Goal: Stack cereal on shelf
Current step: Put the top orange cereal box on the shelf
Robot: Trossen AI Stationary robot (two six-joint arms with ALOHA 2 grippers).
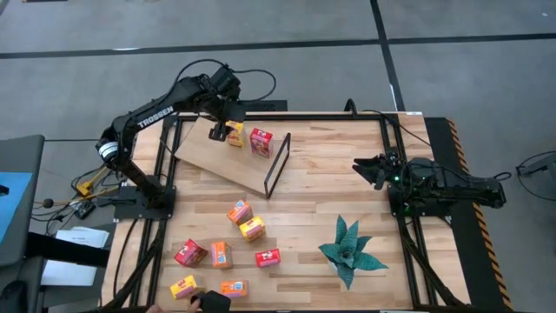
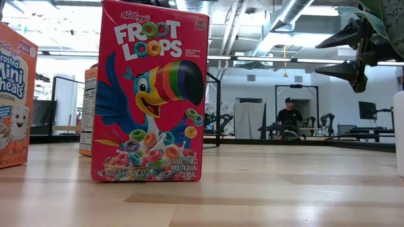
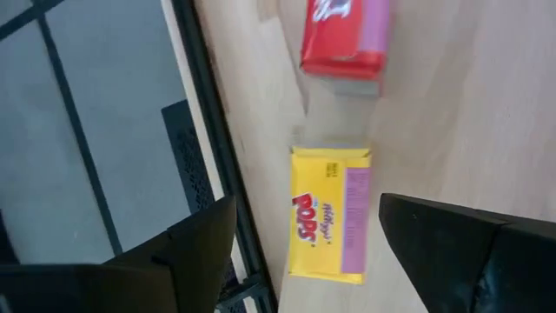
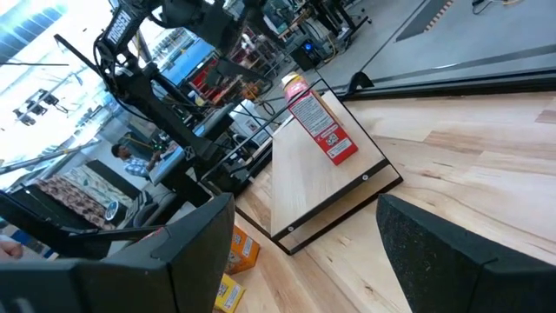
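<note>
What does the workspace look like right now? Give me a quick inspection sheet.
Surface: slatted wooden table, bare in the middle.
Job's things: shelf holds a yellow box and a red box; seven loose boxes at the near left.
Clutter: green plant.
Grippers: left gripper open over the yellow box; right gripper open, parked at the table's right edge.
Cables: black leads behind the left arm.
Surroundings: a person far back.
</note>
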